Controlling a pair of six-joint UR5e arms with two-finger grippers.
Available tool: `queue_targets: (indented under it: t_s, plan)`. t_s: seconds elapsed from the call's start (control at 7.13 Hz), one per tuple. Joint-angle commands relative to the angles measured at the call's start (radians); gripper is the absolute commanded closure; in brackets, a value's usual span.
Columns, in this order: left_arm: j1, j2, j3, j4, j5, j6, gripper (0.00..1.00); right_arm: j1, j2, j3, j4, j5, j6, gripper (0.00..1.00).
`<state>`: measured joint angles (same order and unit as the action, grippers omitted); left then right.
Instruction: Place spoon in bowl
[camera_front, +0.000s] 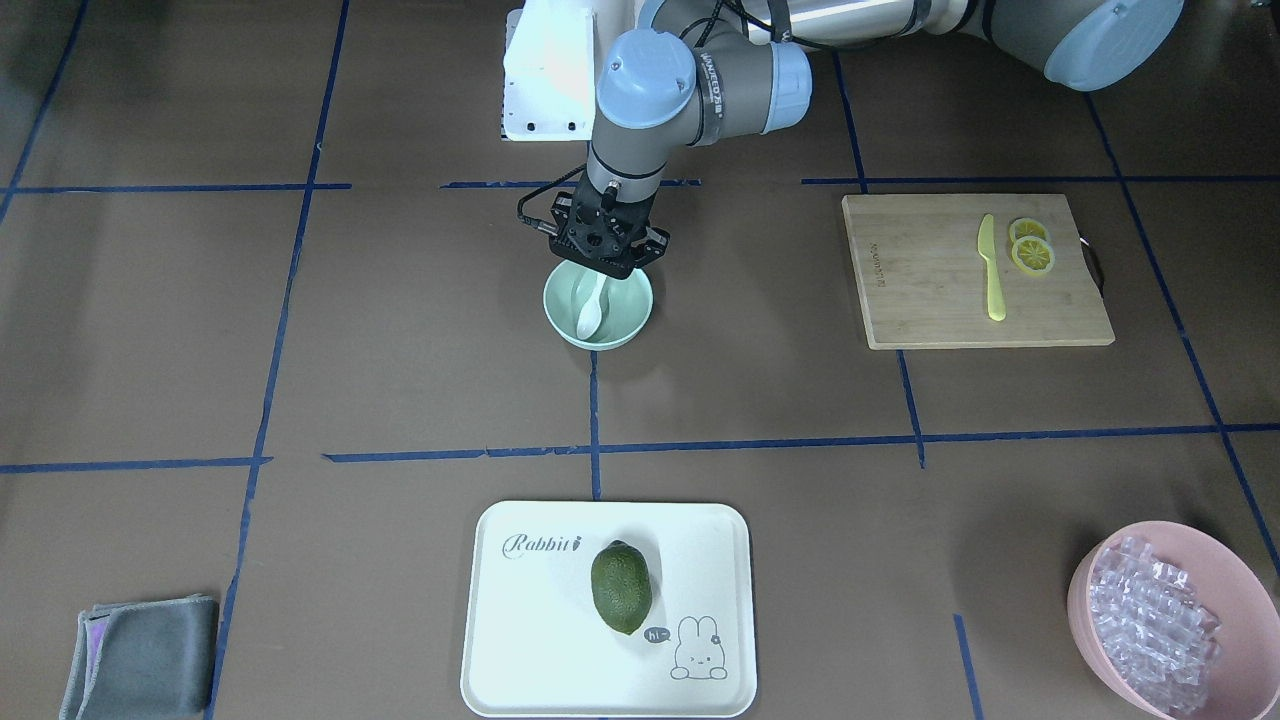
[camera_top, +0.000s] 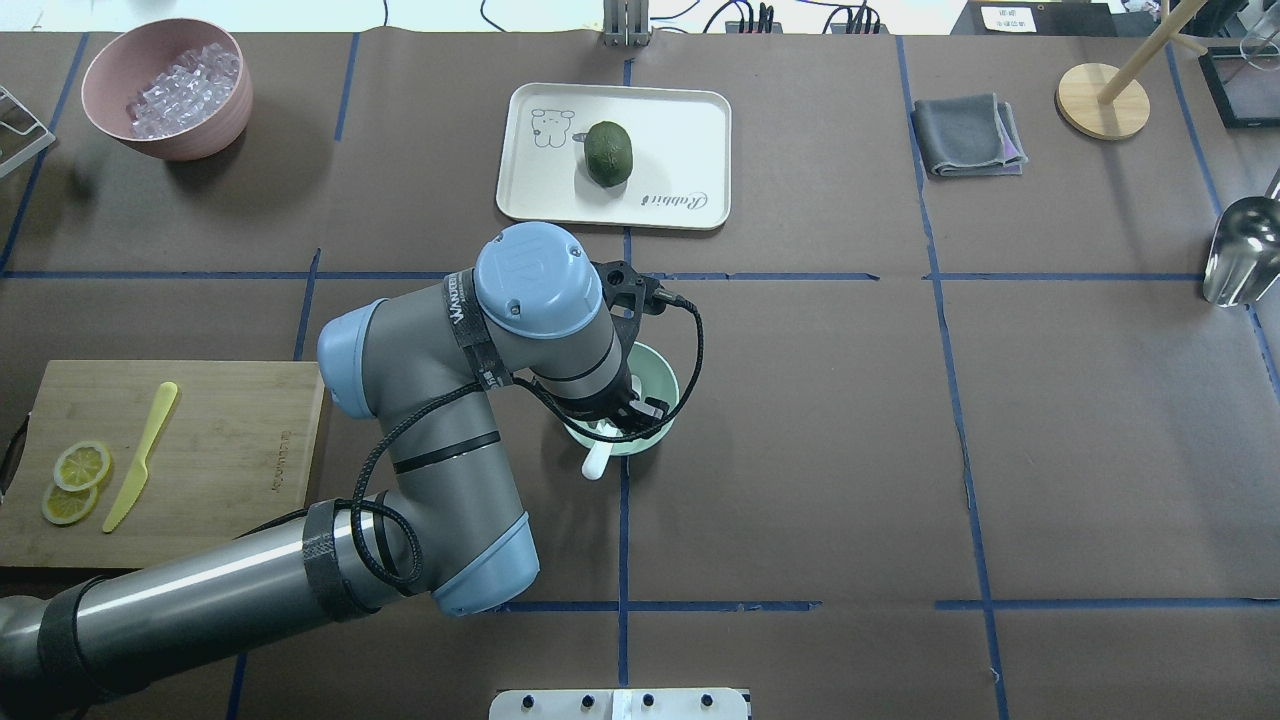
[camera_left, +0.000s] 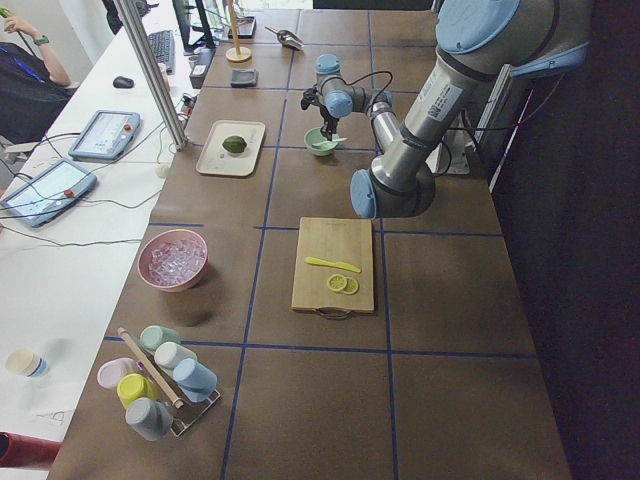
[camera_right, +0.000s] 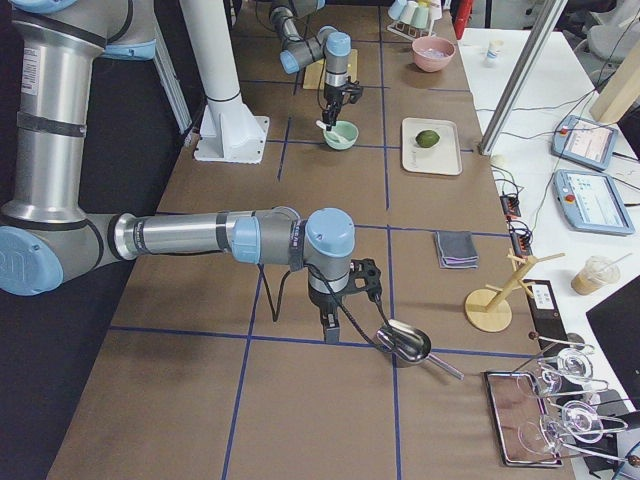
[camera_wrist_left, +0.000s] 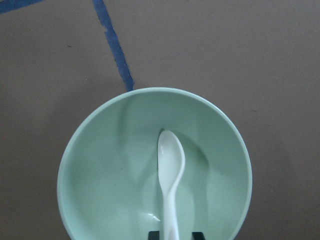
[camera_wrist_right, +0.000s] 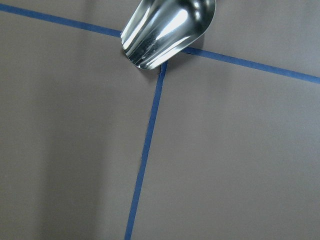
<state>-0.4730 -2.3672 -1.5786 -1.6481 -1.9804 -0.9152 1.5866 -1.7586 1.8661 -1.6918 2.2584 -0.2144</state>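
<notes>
Left end effector (camera_front: 608, 262) hung straight above the mint bowl (camera_wrist_left: 100, 165) at mid-bench (camera_front: 400, 330), pointing down. Spoon (camera_wrist_left: 170, 170) sat in the bowl: scoop on the bowl floor near centre, handle running up toward the robot-side rim and poking out over it in the overhead view. Wrist cam showed the handle passing between the two fingertips (camera_wrist_left: 155, 234) with a gap on either side, so the fingers were spread, not pinching it. Right end effector (camera_right: 331, 330) hovered low over the bench at the robot's right end, just beside a metal scoop (camera_wrist_right: 167, 30); can't tell whether it was spread or pressed together.
</notes>
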Motion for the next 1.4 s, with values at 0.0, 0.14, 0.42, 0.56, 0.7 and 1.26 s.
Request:
queue_targets:
  t_s: [0.0,0.14,0.42,0.56,0.7,1.26]
  plan:
    - [-0.028,0.002,-0.009,0.004,-0.026,-0.019,0.0,0.001,-0.001,-0.002,-0.002,0.003,0.021,0.0]
    - [-0.085,0.018,-0.011,0.005,-0.107,-0.013,0.0,0.0,-0.002,-0.01,-0.002,0.001,0.024,0.0]
    - [-0.185,0.214,-0.132,0.005,-0.15,0.118,0.0,0.0,-0.013,-0.013,-0.002,0.029,0.024,0.0]
    - [-0.287,0.298,-0.185,0.019,-0.225,0.233,0.0,0.0,-0.015,-0.015,-0.002,0.059,0.024,0.0]
    - [-0.403,0.386,-0.207,0.028,-0.321,0.36,0.0,-0.003,-0.016,-0.016,-0.002,0.061,0.023,0.0]
    - [-0.864,0.764,-0.209,0.031,-0.345,0.867,0.0,-0.019,-0.015,-0.016,-0.002,0.095,0.023,0.0]
